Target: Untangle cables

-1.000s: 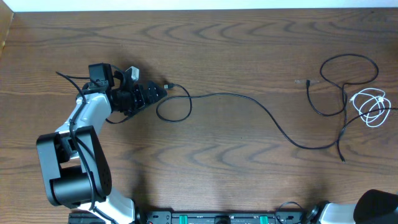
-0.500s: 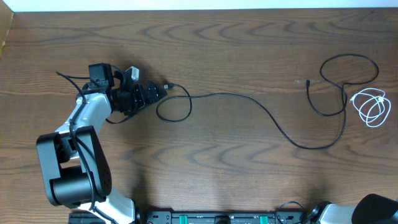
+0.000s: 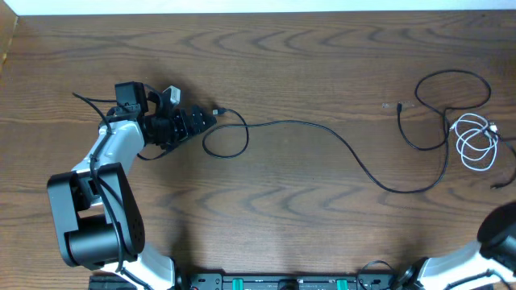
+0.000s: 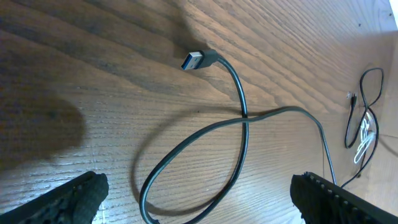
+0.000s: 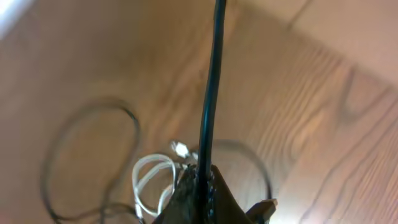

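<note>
Looks like a robotics lab bench, not a home or shop: wood-grain table [image 3: 306, 72] with thin loose cables [image 3: 306, 123] on it, left arm [image 3: 105, 157] and right arm [image 3: 504, 234] based at the near edge, black rail [image 3: 266, 283] with green-marked fittings between them.

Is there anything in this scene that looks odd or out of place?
Yes. The long black cable crosses itself in a loop beside its USB plug, and at the right the white cable lies bunched against black cable loops. Nothing looks damaged or spilled.
</note>
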